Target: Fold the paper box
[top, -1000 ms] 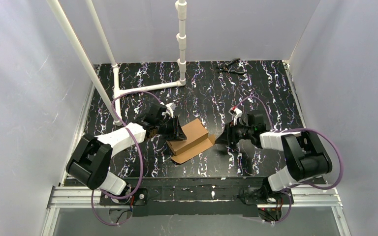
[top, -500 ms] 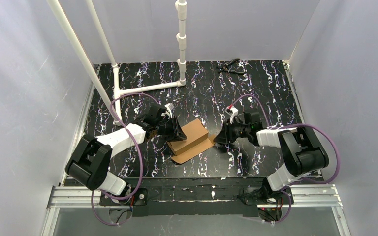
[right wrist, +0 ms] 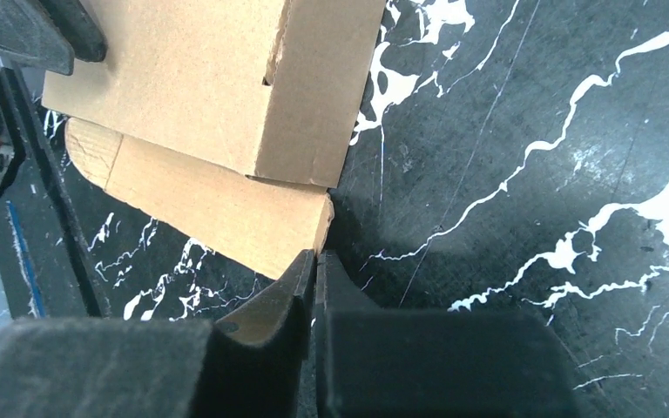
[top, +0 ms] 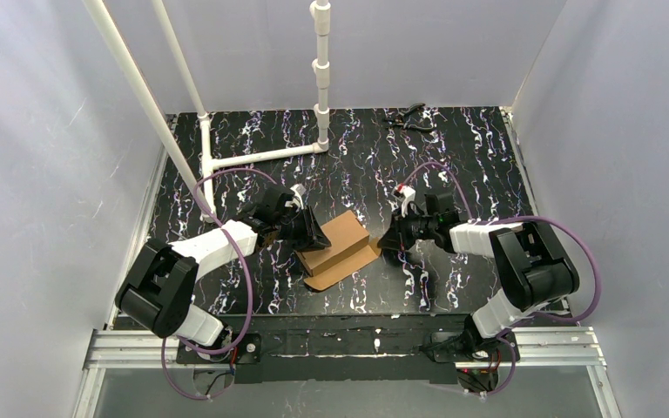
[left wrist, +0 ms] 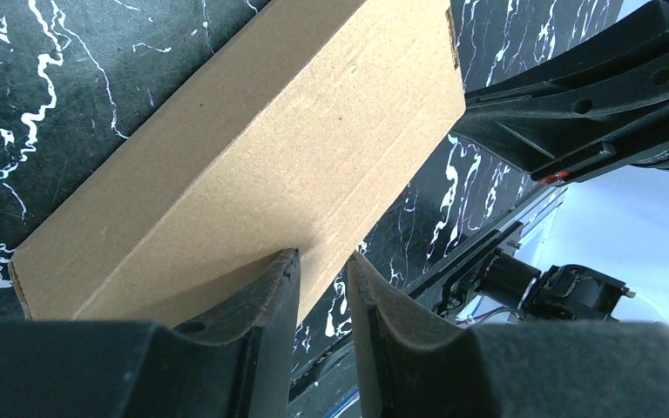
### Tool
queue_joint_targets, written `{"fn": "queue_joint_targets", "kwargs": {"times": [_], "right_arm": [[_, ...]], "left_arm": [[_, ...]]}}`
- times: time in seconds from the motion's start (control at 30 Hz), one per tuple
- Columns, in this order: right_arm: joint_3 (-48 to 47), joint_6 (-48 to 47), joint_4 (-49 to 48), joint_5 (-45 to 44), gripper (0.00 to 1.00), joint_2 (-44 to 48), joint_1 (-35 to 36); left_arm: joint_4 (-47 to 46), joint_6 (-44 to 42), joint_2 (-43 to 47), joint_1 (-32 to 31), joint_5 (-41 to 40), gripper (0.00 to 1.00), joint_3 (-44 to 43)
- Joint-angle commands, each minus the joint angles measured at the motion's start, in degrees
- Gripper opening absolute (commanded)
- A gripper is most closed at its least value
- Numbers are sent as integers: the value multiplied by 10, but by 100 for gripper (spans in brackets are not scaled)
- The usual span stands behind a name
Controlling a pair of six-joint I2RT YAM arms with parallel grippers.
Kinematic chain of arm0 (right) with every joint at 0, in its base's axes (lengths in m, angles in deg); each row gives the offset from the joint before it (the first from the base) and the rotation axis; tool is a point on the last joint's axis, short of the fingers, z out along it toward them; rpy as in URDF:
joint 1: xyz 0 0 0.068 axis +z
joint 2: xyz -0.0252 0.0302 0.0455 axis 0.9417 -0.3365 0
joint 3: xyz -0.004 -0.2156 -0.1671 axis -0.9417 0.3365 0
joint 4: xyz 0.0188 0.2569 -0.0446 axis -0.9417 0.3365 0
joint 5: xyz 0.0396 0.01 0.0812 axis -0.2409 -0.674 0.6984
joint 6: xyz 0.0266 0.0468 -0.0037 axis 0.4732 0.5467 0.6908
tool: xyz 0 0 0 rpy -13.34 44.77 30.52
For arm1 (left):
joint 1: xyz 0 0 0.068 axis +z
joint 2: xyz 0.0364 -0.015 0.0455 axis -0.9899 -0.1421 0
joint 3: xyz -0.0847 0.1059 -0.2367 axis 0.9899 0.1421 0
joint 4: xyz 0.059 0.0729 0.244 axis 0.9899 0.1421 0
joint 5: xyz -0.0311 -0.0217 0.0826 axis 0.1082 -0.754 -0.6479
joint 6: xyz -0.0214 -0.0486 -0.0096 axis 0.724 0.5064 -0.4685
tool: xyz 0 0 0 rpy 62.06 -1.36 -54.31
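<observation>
The paper box (top: 340, 237), plain brown cardboard, lies mid-table with a flat flap (top: 335, 272) spread toward the near edge. My left gripper (top: 314, 233) is at the box's left end. In the left wrist view its jaws (left wrist: 324, 257) stand a narrow gap apart with nothing between them, the tips resting against the box's face (left wrist: 253, 148). My right gripper (top: 386, 241) is at the box's right end. Seen from the right wrist, it (right wrist: 316, 254) is shut, tips touching the corner of the flat flap (right wrist: 218, 209) below the box body (right wrist: 218, 78). Whether cardboard sits between the pads does not show.
A white pipe frame (top: 261, 157) stands at the back left of the black marbled table (top: 470, 174). A dark hand tool (top: 409, 117) lies at the back edge. White walls close in both sides, and a metal rail (top: 340, 344) runs along the front.
My right gripper has moved left up to the box's right end and closed its jaws. The left gripper and the box have stayed put.
</observation>
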Motion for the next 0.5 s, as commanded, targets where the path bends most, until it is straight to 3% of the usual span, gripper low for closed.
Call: {"fn": "queue_joint_targets", "kwargs": {"times": [0.0, 0.47], "right_arm": [[-27, -49, 23, -37, 10, 21, 18], [-85, -144, 98, -114, 4, 21, 68]], "left_arm": [[35, 8, 9, -4, -9, 26, 17], [32, 22, 8, -13, -8, 26, 17]]}}
